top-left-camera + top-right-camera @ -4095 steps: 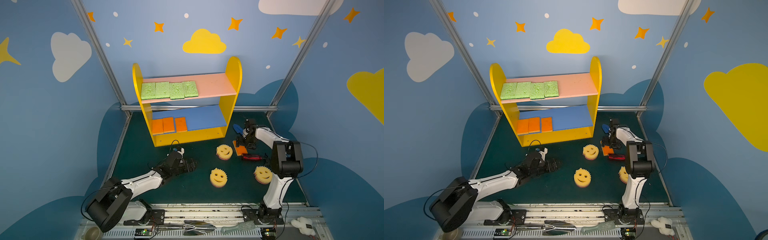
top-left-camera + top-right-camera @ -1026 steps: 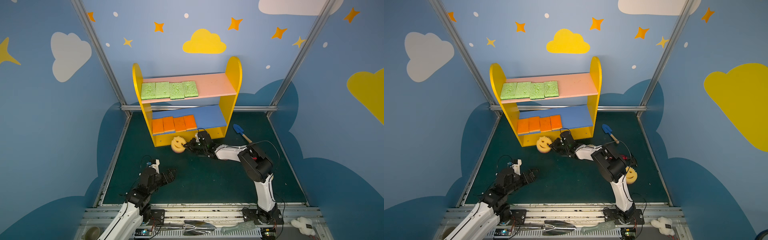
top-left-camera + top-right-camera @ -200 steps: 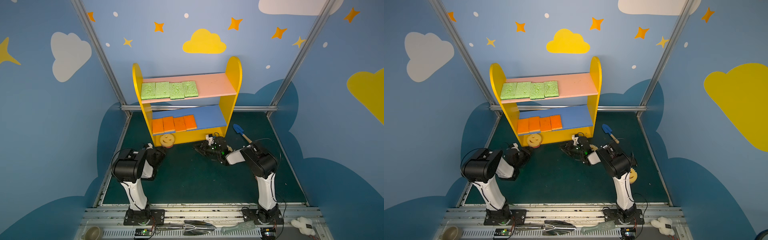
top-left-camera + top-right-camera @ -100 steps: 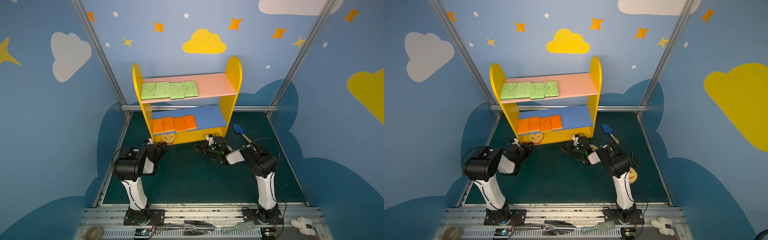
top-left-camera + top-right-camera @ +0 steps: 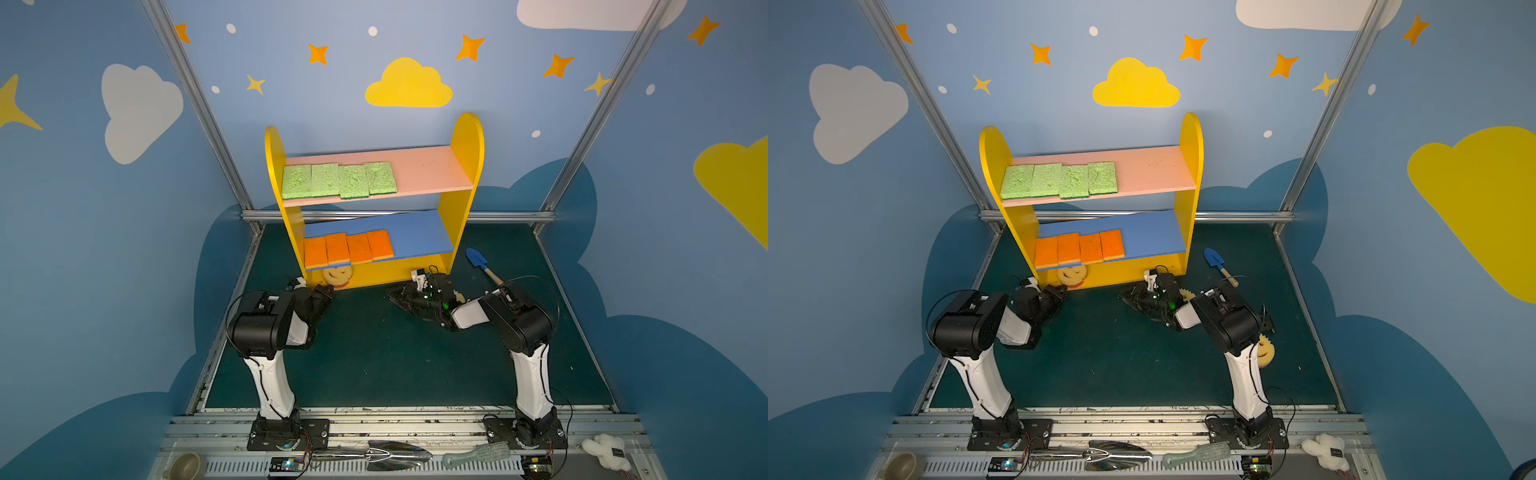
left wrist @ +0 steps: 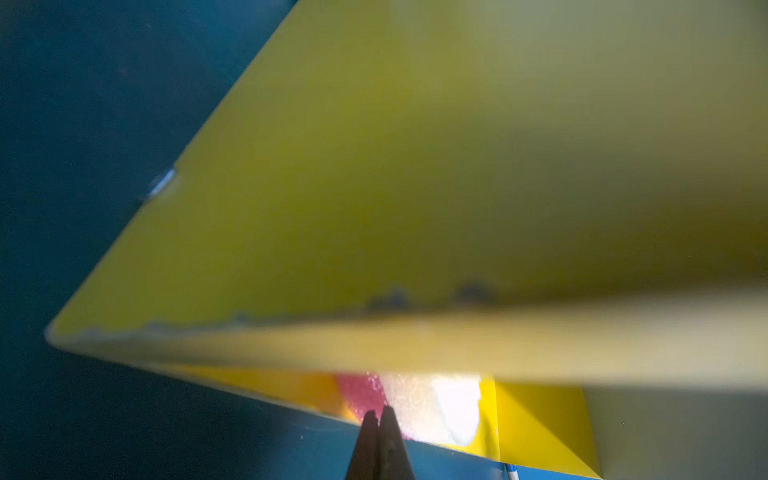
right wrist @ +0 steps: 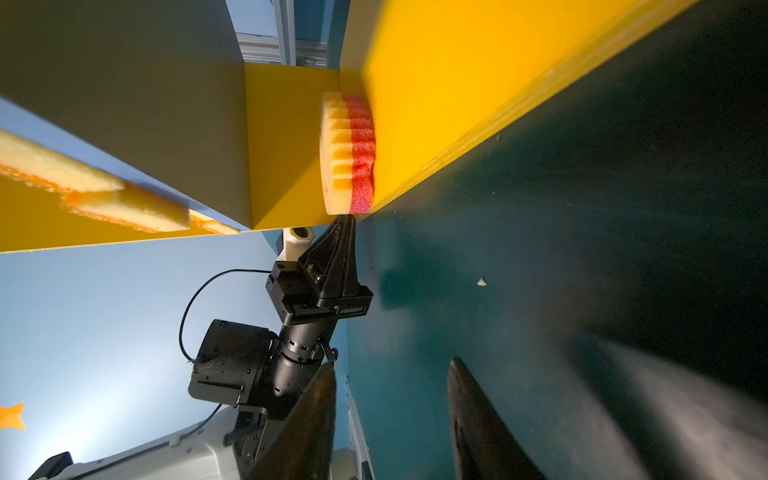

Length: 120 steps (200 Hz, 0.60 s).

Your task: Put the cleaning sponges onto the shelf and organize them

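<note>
A dark green desk (image 5: 374,353) fills a booth with blue walls, and the shelf (image 5: 467,174) stands at its back. Four green sponges (image 5: 338,180) lie in a row on the left of the pink top board. Four orange sponges (image 5: 348,248) lie the same way on the blue board below. A round smiley (image 5: 337,275) lies flat on the yellow base under them at the left end, pink side down, right at the front edge. Two more smileys are on the desk by my right arm, one (image 5: 1264,351) beside its upright link and one (image 5: 1187,296) half hidden behind its wrist. My left claw (image 6: 378,413) is together, holding nothing, with its tips at the pink rim of the smiley on the base. That smiley lies straight ahead of it, toward the shelf's back. It is round, so no axis matters, and I judge a push inward would seat it. My right claw (image 7: 390,365) is apart and empty, low over the desk further right along the base, so my left arm is nearer.
</note>
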Motion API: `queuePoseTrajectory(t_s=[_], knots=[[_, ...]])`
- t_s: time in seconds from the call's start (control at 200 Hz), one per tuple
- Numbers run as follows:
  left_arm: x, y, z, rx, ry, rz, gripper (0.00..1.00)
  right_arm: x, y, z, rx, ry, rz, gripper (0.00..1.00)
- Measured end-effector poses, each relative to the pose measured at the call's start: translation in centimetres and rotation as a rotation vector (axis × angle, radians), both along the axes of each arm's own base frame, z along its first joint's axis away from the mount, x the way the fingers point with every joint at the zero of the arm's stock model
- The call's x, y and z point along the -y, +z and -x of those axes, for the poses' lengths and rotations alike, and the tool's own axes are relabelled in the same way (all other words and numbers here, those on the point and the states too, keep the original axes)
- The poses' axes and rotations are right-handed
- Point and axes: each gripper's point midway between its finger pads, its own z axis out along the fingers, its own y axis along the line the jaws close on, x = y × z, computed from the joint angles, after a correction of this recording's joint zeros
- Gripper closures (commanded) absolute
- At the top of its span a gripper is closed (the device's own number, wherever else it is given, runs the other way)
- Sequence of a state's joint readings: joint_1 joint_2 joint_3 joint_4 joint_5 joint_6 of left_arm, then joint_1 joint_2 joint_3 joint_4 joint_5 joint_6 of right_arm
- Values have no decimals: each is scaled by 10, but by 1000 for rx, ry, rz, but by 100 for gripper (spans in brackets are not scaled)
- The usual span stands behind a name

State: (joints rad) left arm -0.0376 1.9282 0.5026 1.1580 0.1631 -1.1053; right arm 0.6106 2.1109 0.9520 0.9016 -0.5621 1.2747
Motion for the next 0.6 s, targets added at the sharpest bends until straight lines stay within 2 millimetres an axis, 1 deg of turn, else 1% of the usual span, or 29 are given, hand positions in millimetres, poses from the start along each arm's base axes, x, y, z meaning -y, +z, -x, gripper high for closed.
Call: queuePoseTrajectory(t_s=[0.09,0.155,0.2,0.325,0.35,0.37,0.435,0.481,0.536,0.601], knots=[[0,7,4,14,-5,-6,71,-2,2,3,1,9,11,56],[1,15,9,30,-8,-11,60,-2,9,5,14,14,17,56],[1,20,13,37,-9,-14,53,-3,18,7,32,20,18,56],[4,30,28,42,-22,-26,40,-6,51,14,94,38,14,55],[6,31,32,40,-29,-32,35,-6,57,16,105,41,15,55],[8,33,34,39,-34,-37,33,-6,62,18,114,45,16,55],[19,39,42,38,-69,-58,30,-6,75,22,137,52,18,55],[31,45,48,42,-106,-82,29,-5,82,27,151,56,23,55],[48,54,56,53,-153,-109,27,-2,88,34,160,60,29,54],[69,63,67,66,-208,-138,26,6,89,42,159,58,47,54]])
